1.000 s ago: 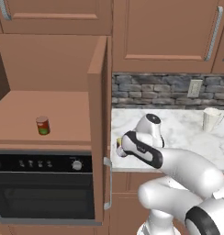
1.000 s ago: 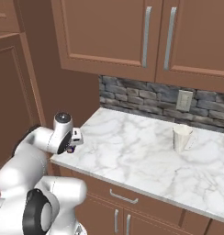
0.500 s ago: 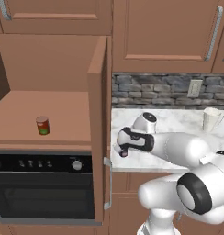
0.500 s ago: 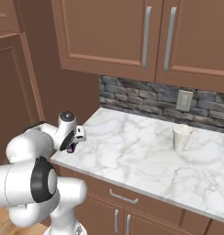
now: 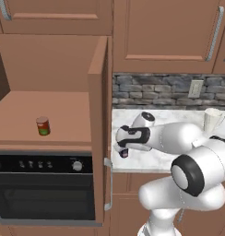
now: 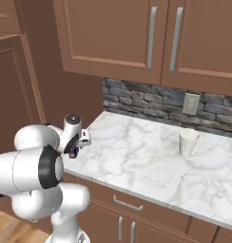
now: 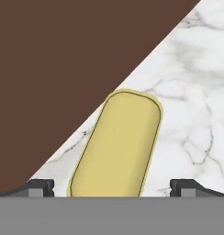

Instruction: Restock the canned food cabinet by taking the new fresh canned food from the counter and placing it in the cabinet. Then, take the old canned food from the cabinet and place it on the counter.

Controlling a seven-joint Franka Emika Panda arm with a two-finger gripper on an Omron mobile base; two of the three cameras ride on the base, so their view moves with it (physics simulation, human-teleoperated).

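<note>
Yellow-topped new can [image 7: 116,147] lies on the marble counter [image 6: 151,161] near its left edge, between the spread fingertips [image 7: 38,187] of the open gripper [image 5: 124,150]; red old can [image 5: 42,126] stands on cabinet shelf [image 5: 22,115].

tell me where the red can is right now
In the left base view the red can stands upright on the open cabinet's shelf, toward its front left, above the black oven and well left of the open cabinet door.

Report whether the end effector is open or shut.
Open: in the hand view the end effector has its fingertips spread either side of the yellow-topped can.
</note>
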